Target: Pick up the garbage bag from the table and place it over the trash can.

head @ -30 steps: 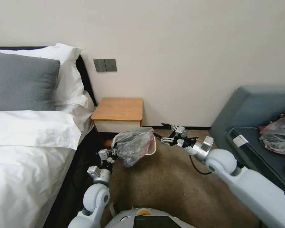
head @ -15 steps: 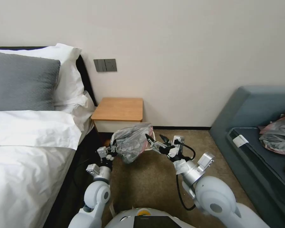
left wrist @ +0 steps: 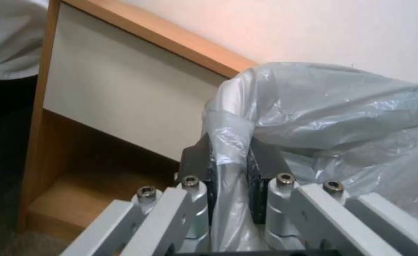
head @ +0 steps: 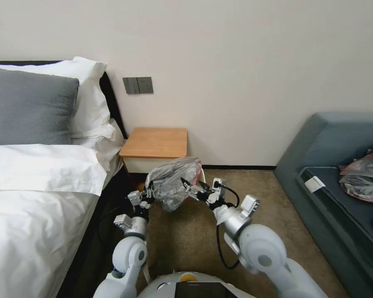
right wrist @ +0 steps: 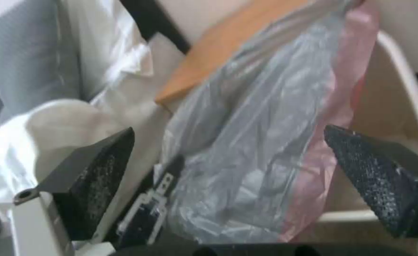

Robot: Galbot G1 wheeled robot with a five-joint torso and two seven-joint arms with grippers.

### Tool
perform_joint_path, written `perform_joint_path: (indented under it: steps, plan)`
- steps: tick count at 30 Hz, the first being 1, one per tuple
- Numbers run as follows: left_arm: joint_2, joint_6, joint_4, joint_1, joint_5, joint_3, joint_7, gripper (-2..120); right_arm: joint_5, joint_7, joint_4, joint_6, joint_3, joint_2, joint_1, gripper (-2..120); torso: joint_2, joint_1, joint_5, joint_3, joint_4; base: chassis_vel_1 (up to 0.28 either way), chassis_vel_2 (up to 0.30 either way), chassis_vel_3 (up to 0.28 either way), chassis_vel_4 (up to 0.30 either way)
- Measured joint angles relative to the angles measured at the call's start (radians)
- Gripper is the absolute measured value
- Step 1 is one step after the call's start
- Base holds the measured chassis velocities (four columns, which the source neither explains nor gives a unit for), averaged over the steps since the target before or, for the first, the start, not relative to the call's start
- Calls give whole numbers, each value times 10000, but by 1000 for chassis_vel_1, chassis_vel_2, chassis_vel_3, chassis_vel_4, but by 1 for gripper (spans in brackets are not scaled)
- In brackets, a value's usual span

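Observation:
The garbage bag (head: 173, 182) hangs bunched in front of the table (head: 155, 142), a light-brown nightstand with a white drawer front. My left gripper (head: 147, 195) is shut on the bag's lower left edge; in the left wrist view the plastic (left wrist: 322, 106) is pinched between the two fingers (left wrist: 197, 160). My right gripper (head: 192, 186) is open at the bag's right side. From the right wrist view its fingertips (right wrist: 100, 167) straddle the grey-pink bag (right wrist: 265, 124) without touching it. The cream trash can (right wrist: 405, 67) stands behind the bag, mostly covered by it.
A bed with white linen (head: 37, 182) and a grey pillow (head: 29, 107) lies on the left. On the right, a blue-grey sofa (head: 331, 140) carries a heap of grey-pink bags (head: 366, 176). Brown carpet (head: 194, 240) stretches between them.
My right arm has swung left and drawn in, bringing its open gripper from the right of the bin up against the bag. The left gripper keeps its hold, and the bag has lifted slightly.

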Motion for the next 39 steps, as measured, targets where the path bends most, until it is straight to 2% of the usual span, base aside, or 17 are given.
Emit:
perform_joint_path:
  steps: [11, 29, 31, 33, 34, 39]
  plan:
    - [-34, -181, 16, -13, 206, 17, 51, 11, -256, 555, -759, -611, -91, 237, 501, 99, 0, 1, 0, 0, -1, 0, 0, 0, 0]
    - [-39, -241, -86, 216, 246, 58, 82, 11, -232, 608, -1576, -695, -396, 686, 1074, 99, 0, 1, 0, 0, -1, 0, 0, 0, 0]
    - [-43, -242, -87, 211, 248, 59, 82, 11, -261, 584, -1628, -705, -425, 724, 1061, 96, 0, 2, 1, 0, 0, 0, 0, 0, 0]
    - [-52, -242, -96, 191, 250, 63, 80, 11, -390, 489, -1708, -706, -500, 786, 1025, 84, 0, 2, 0, 0, -1, 0, 0, 0, 0]
    - [-52, -242, -96, 191, 250, 63, 80, 11, -390, 489, -1708, -706, -500, 786, 1025, 84, 0, 2, 0, 0, -1, 0, 0, 0, 0]
    - [-64, -243, -100, 168, 250, 62, 67, 11, -581, 280, -1672, -700, -572, 825, 999, 64, 0, 1, 0, 0, 0, 0, 0, 0, 0]
